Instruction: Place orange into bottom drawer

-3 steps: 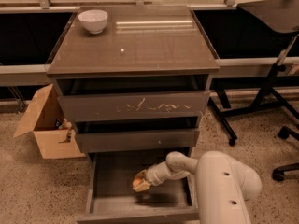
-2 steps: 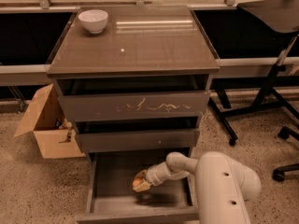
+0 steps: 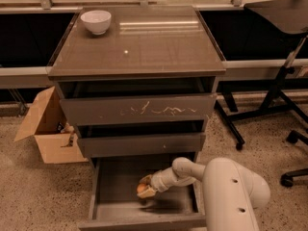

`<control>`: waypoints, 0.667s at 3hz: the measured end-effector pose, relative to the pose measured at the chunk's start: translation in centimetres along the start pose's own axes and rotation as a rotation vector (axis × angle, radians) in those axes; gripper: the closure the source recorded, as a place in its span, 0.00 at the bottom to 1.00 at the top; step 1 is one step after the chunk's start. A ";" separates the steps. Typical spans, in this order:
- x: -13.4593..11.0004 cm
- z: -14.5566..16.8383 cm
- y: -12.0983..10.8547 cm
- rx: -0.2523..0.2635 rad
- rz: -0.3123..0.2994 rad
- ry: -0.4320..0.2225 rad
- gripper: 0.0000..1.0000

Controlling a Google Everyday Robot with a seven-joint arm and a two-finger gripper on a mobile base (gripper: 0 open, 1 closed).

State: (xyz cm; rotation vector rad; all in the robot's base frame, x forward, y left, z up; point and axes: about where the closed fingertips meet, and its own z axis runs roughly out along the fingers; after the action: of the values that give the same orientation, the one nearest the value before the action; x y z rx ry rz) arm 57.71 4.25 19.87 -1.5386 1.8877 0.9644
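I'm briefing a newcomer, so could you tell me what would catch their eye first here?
The big white arm reaches from lower right into the open bottom drawer, where its gripper is letting go of the orange. Next come the pale scratches on the top drawer front and the white bowl at the cabinet top's back left corner.

Glossy grey-brown cabinet top (image 3: pixel 159 47): white ceramic bowl (image 3: pixel 96 21) sitting back-left. Open dark grey bottom drawer tray (image 3: pixel 115 182): gripper (image 3: pixel 144 190) inside, letting go of small round orange fruit (image 3: pixel 140 187), mid-tray.
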 end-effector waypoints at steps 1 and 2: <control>0.3 -0.5 0.3 -0.021 -0.002 -0.073 0.00; 0.1 -2.2 0.9 -0.041 -0.024 -0.154 0.00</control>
State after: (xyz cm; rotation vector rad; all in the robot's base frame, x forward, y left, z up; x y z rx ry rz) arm 56.88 2.53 21.35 -1.4626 1.7496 1.0847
